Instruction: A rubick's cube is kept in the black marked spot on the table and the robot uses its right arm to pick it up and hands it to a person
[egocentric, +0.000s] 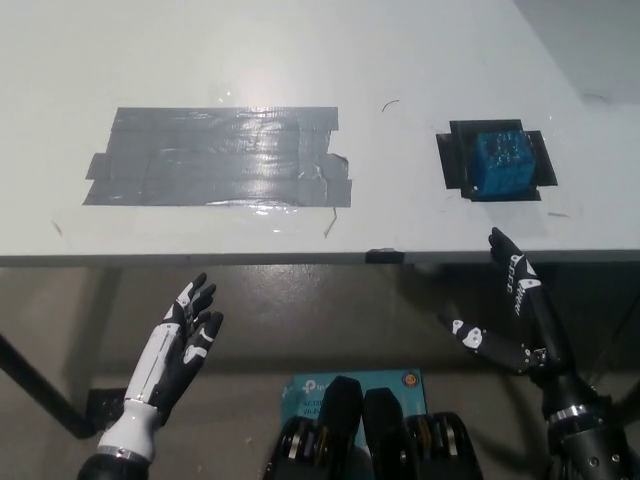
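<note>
— One big white table (300, 60) fills most of what I see, and on it a wide patch of grey tape (220, 157) lies left of the middle.

— And the cube?

— It is blue, the rubick's cube (502, 162). It sits on the black marked spot (452, 160), near the table's front edge, on the right side.

— Do the hands touch it?

— No. Only the right hand's fingertips reach over the table edge. The black right hand (512, 310) is under the cube's side, fingers spread, holding nothing. The white left hand (185, 335) rests low at the left, also open and empty.
</note>
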